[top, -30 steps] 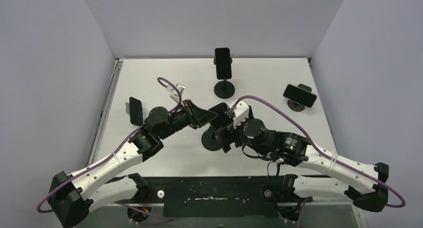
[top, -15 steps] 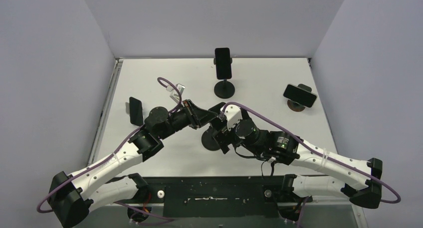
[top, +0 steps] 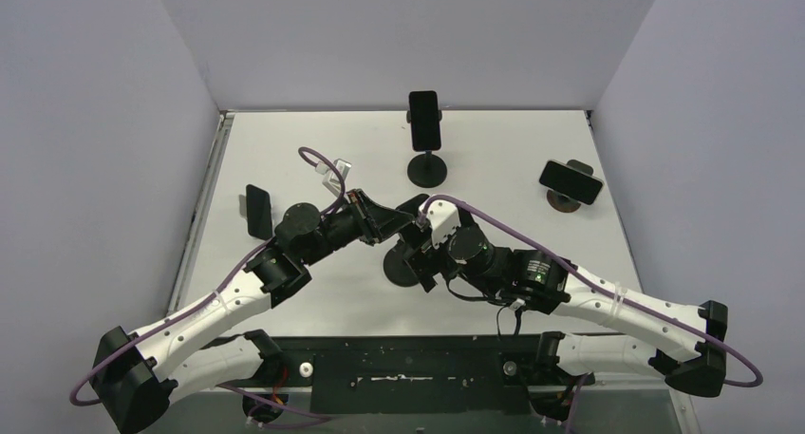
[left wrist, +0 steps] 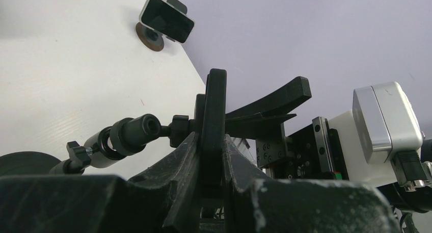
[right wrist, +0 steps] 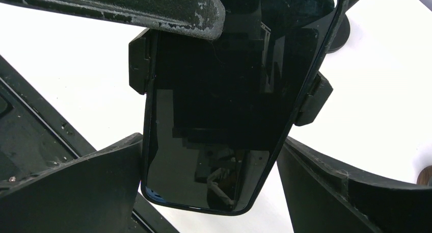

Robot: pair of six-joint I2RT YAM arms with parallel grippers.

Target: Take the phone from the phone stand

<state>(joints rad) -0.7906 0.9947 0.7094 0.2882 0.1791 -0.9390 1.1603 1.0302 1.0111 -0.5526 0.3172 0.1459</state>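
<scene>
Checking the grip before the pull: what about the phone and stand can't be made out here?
Right wrist view: the phone hides its stand, except the side clamps.
Left wrist view: phone edge-on, screen unseen; the stand base cut off by the left edge.
Top view: the left end effector and right end effector cover the grip.

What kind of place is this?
Probably a robot testing booth: plain grey walls around a white table, a left arm and right arm bolted at its edge, phones propped on stands.
</scene>
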